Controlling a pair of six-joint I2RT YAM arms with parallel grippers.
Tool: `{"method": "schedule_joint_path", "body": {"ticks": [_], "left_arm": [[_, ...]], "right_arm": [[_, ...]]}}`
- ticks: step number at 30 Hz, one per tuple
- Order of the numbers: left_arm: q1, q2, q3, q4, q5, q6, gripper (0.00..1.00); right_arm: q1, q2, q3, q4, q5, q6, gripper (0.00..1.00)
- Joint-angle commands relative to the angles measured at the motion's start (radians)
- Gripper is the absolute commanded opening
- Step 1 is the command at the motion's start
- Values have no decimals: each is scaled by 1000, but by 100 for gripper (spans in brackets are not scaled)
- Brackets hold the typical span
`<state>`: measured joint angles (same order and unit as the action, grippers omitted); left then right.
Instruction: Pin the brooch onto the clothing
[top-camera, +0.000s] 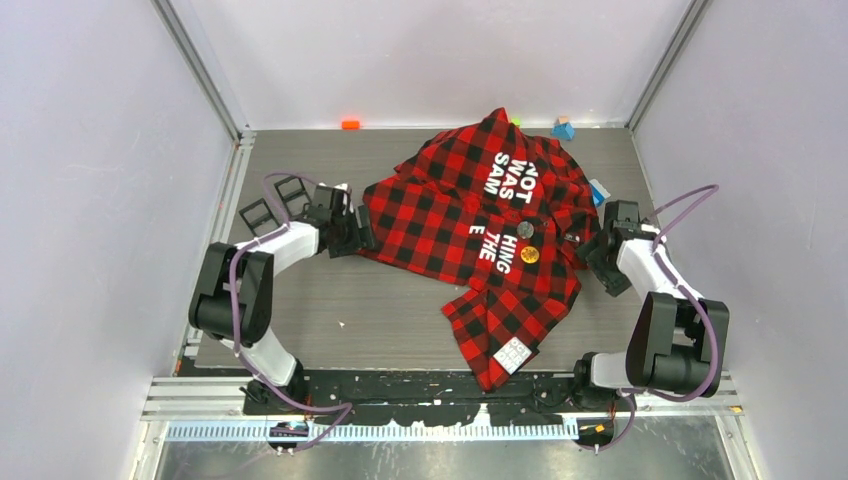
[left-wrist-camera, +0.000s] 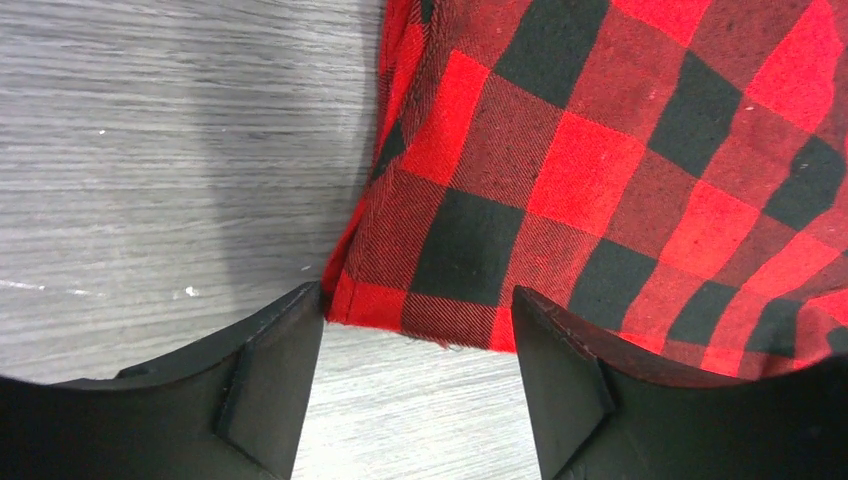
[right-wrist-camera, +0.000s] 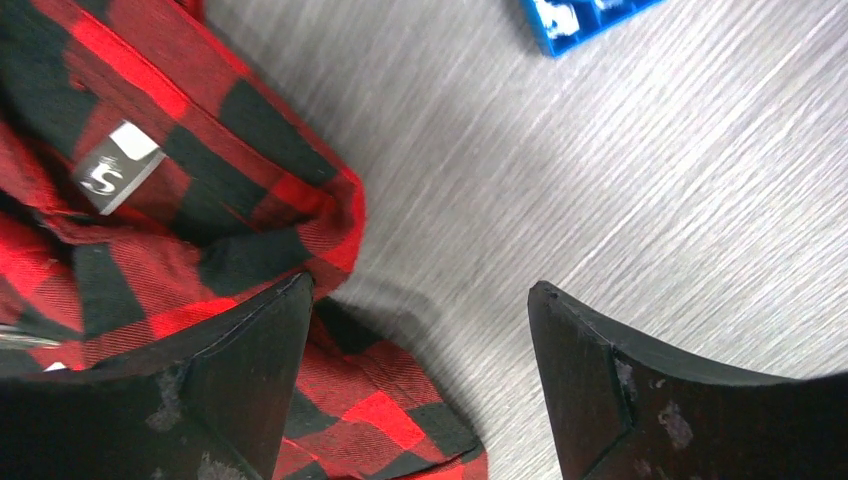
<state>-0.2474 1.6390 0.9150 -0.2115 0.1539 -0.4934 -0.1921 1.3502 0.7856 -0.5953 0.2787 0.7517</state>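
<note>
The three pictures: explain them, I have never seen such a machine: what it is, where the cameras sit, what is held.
Two robot arms stand at a grey table's near edge. One looks down from above; the other two come from cameras on the wrists. A red-and-black checked flannel shirt with white lettering lies there, a round gold badge and a dark one on it. The left end effector is at its left hem, the right end effector at its right edge. Both are open, holding nothing.
</note>
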Motion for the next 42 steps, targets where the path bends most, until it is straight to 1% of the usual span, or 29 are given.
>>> {"method": "schedule_joint_path", "body": {"ticks": [1, 3, 4, 5, 6, 7, 8, 9, 10, 11, 12, 13, 14, 16, 19, 22, 27, 31, 32, 33, 34, 35, 36, 37, 38, 40, 42], "left_arm": [[-7, 45, 25, 93, 9, -2, 67], [-7, 64, 29, 111, 2, 1, 59], [-7, 72, 30, 120, -2, 3, 54], [-6, 81, 31, 128, -7, 3, 47], [-6, 89, 35, 131, -14, 4, 41], [-6, 99, 39, 131, -21, 7, 35], [-6, 106, 45, 130, -28, 11, 30], [-6, 113, 50, 123, -40, 14, 24], [-6, 117, 54, 117, -57, 19, 17], [-6, 116, 55, 112, -76, 22, 11], [-5, 113, 53, 110, -91, 23, 6], [-3, 107, 48, 107, -105, 25, 1], [-3, 97, 41, 107, -120, 26, 0], [2, 80, 22, 106, -143, 29, 0], [17, 48, 0, 116, -177, 29, 0], [29, 31, -4, 115, -177, 32, 0], [55, 12, 6, 103, -201, 46, 0], [72, 10, 33, 80, -166, 49, 0], [73, 7, 32, 82, -159, 47, 5], [73, 3, 32, 83, -137, 44, 16], [73, -2, 34, 79, -123, 43, 36], [73, -11, 37, 72, -116, 42, 60], [73, -21, 41, 64, -114, 42, 82], [73, -36, 44, 52, -118, 42, 91], [73, -55, 50, 39, -124, 45, 97], [72, -104, 64, 4, -139, 46, 100], [72, -160, 84, -34, -145, 47, 100]], "right_arm": [[-4, -30, -43, 55, 0, 42, 84], [-5, -24, -58, 83, -12, 47, 79], [-7, -17, -62, 93, -13, 50, 74], [-7, -12, -68, 111, -10, 51, 71], [-8, -2, -70, 118, -6, 52, 65], [-8, 3, -73, 133, 7, 52, 61], [-11, 16, -73, 139, 12, 51, 50], [-13, 24, -74, 146, 24, 50, 44], [-20, 37, -72, 149, 29, 49, 35], [-23, 43, -68, 151, 38, 49, 30], [-34, 52, -68, 156, 43, 48, 24], [-40, 60, -66, 157, 53, 48, 22], [-56, 64, -65, 160, 55, 48, 9], [-82, 70, -62, 171, 53, 48, 2], [-119, 80, -57, 184, 35, 43, 1], [-130, 80, -51, 197, 16, 27, 1], [-133, 19, -66, 235, -59, -25, 1], [-132, -52, -104, 262, -88, -45, 9], [-132, -72, -107, 264, -90, -52, 13], [-132, -80, -110, 266, -94, -54, 15], [-132, -95, -110, 267, -95, -63, 27], [-132, -103, -107, 265, -100, -67, 35], [-133, -117, -103, 262, -101, -75, 52], [-132, -125, -95, 255, -102, -79, 58], [-132, -140, -91, 250, -101, -88, 67], [-132, -165, -74, 236, -106, -107, 75], [-133, -191, -48, 218, -107, -127, 78]]}}
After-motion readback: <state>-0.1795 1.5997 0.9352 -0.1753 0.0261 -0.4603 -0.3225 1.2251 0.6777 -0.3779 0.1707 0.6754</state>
